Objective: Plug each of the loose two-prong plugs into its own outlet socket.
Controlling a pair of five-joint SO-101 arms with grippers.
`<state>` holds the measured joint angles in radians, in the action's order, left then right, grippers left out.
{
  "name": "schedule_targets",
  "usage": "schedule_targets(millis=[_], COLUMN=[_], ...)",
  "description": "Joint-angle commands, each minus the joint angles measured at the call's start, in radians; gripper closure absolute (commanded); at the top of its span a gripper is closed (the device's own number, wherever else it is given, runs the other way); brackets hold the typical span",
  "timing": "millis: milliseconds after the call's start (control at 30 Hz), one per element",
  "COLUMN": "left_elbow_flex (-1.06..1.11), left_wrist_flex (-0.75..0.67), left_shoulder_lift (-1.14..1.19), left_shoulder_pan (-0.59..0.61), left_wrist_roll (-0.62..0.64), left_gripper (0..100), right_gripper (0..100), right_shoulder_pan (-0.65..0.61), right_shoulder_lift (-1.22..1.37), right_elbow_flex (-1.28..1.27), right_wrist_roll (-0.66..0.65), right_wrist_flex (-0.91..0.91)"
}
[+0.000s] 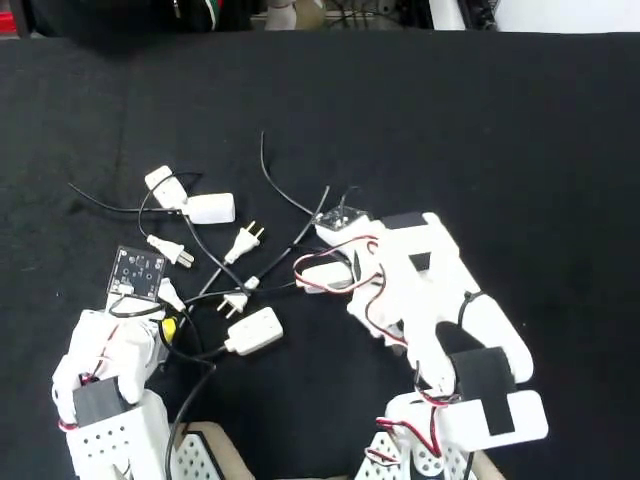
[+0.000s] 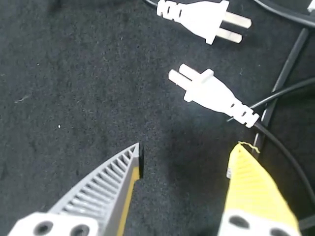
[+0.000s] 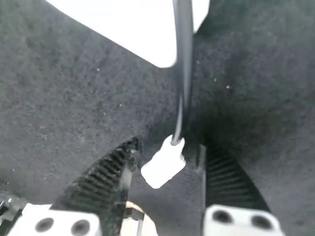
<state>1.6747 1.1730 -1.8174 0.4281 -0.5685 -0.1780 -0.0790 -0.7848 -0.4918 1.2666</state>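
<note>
Two arms stand at the near edge of the black tabletop (image 1: 500,120). The left gripper (image 2: 189,150) hangs low over the cloth with its jaws apart and nothing held, one finger grey and the other yellow. Just beyond their tips lies a loose white two-prong plug (image 2: 209,93), and past it a second plug (image 2: 199,17), also unplugged. The right gripper (image 3: 166,150) likewise has its jaws apart, with a small white plug body (image 3: 164,166) lying between them. I cannot tell whether either finger touches it. Its black cord (image 3: 183,73) runs onward beside a white outlet socket (image 3: 133,29). Farther out on the tabletop rests another white socket block (image 1: 210,208).
</note>
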Motion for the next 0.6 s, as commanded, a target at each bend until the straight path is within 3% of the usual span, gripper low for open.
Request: schedule_targets(millis=[0,267,567], left_elbow_flex=[0.005,0.005,0.005], left_wrist_flex=[0.003,0.005,0.005], left_shoulder_lift=[-0.003,-0.003,-0.003], left_shoulder_pan=[-0.015,-0.015,-0.015], left_wrist_roll=[-0.009,-0.009,-0.009], left_gripper=[71,71,71], right_gripper=[81.0,82.6,88.4], right_shoulder_pan=[0.018,0.020,0.135], right_shoulder_lift=[-0.010,-0.010,-0.008], right_elbow_flex=[0.038,0.038,0.068], right_wrist_roll=[-0.009,-0.031,-0.080], right_wrist_flex=[0.021,0.023,0.018])
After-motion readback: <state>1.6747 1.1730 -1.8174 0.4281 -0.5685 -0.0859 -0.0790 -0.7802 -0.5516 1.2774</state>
